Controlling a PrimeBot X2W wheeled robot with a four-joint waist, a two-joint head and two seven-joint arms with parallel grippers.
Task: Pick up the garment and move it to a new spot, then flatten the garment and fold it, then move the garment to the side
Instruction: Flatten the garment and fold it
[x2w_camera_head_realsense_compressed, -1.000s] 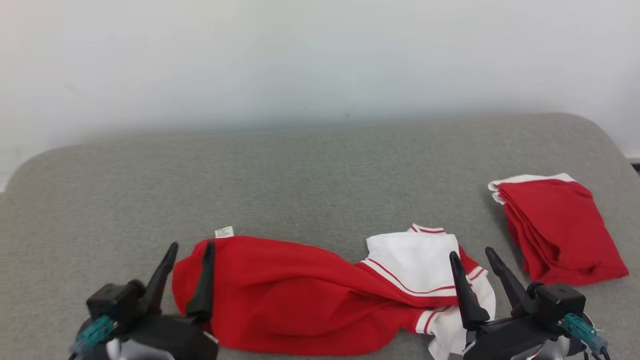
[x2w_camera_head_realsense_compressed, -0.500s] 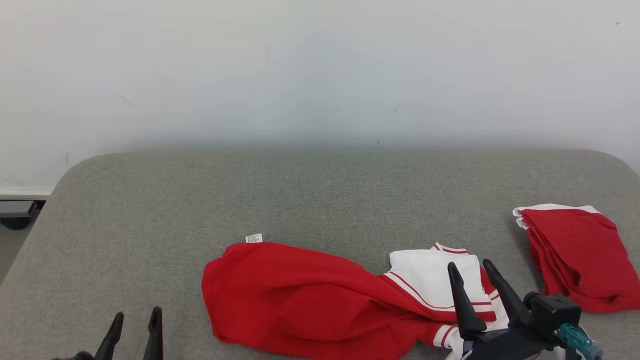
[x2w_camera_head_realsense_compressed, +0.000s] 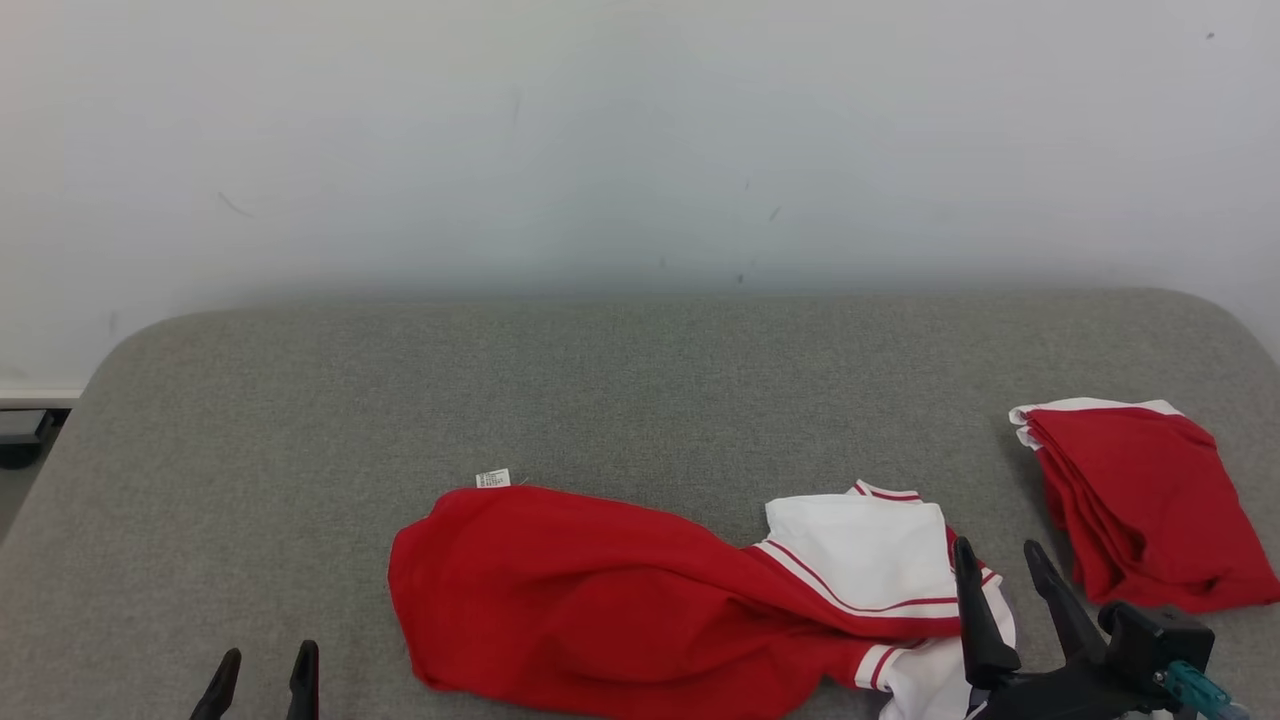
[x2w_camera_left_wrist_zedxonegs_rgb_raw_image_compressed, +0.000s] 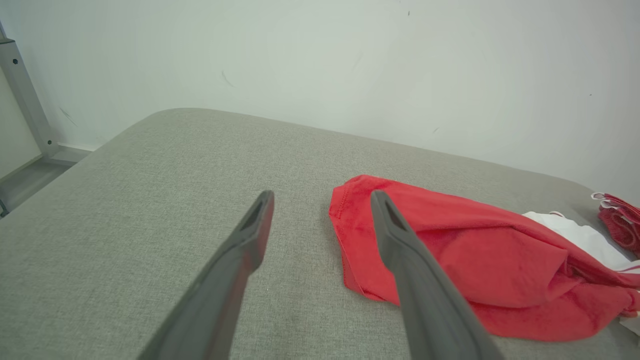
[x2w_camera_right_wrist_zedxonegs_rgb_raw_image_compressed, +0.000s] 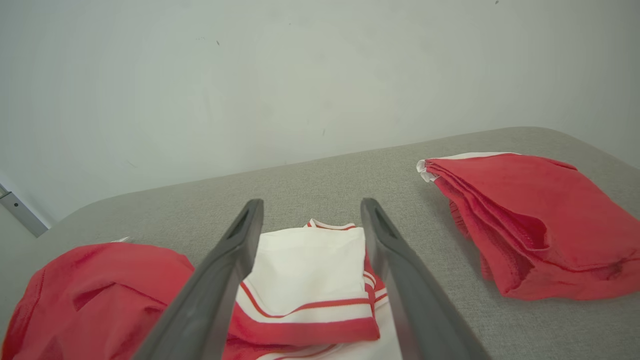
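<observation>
Garment (x2w_camera_head_realsense_compressed: 600, 600) lies bunched along the near middle of the grey surface (x2w_camera_head_realsense_compressed: 640, 380), its red body to the left, its white, red-striped end (x2w_camera_head_realsense_compressed: 860, 550) to the right, and a small white label (x2w_camera_head_realsense_compressed: 492, 479) at its far left corner. Left jaws stand open and empty just left of the red end, over bare cloth. Right jaws, also open and holding nothing, point over the white end.

By the look of it the first step is in hand: the garment is not yet lifted, flattened or folded. The next move likely calls for each pair of jaws to come down and close on its own end, pinching one layer near a hem rather than a whole wad, so the cloth can be carried and spread.

A broad bare stretch lies on the far side and to the left, enough to lay it flat. On the right a folded red pile (x2w_camera_head_realsense_compressed: 1140, 500) sits near the white end, so room is tighter there; the wall stands behind the far edge
</observation>
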